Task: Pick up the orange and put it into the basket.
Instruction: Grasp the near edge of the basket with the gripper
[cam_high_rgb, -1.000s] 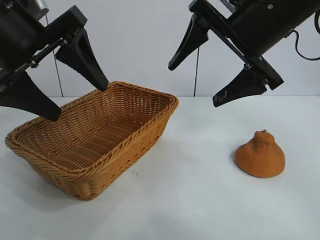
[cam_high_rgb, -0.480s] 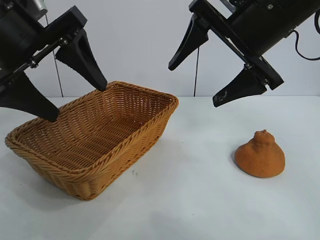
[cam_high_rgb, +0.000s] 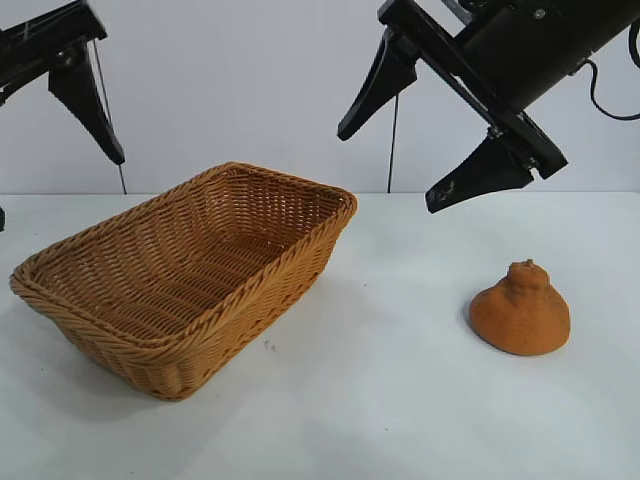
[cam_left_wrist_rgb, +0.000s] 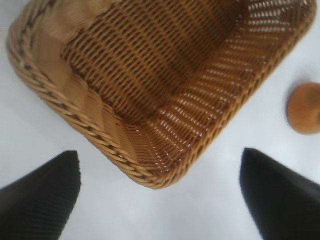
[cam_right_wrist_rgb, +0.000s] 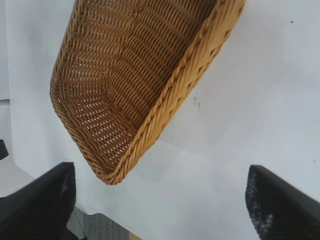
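orange (cam_high_rgb: 520, 310) sits right of the basket (cam_high_rgb: 300, 255), looks light, firm, rough-skinned so grippy; grab its wide base, not the knobby neck. Right gripper (cam_high_rgb: 415, 150) jaws spread, left gripper (cam_left_wrist_rgb: 160, 195) too

Left gripper (cam_left_wrist_rgb: 159, 192) now raised and pulled away to the far left, compared with half a second ago. Before, both fingers low over the left part of the basket (cam_high_rgb: 300, 245), one tip close to the far rim. Now only one finger (cam_high_rgb: 88, 105) seen in the exterior view, high near the top left corner, well apart from the basket. Jaws wide apart as before, seen from the left wrist view above the basket's corner.
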